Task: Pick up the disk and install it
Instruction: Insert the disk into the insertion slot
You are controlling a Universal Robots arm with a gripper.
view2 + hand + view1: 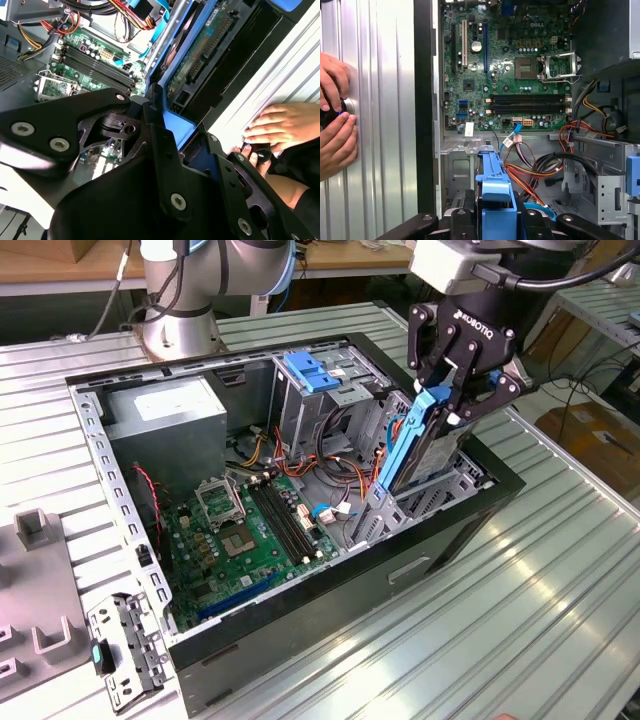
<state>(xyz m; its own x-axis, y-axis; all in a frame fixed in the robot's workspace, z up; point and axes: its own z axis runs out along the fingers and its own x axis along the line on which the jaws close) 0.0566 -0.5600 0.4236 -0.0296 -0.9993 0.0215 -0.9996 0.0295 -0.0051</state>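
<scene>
The gripper (452, 405) is closed on the disk (405, 450) and holds it by its blue rail. The disk is tilted, with its lower end in the bay at a corner of the open computer case (300, 635). A person's hands (335, 117) rest on the bench (560, 570) just beside the case.

The disk (408, 445) stands almost on edge, right of centre in the exterior view, its upper end leaning toward the upper right. A blue plastic rail runs along its near edge, with grey metal behind it. The gripper (455, 405) pinches the upper end, and the lower end dips into the metal bay (365, 525). In the second wrist view the disk (200, 55) shows a green circuit-board face framed in blue. In the first wrist view the disk (497, 200) shows its blue end.
</scene>
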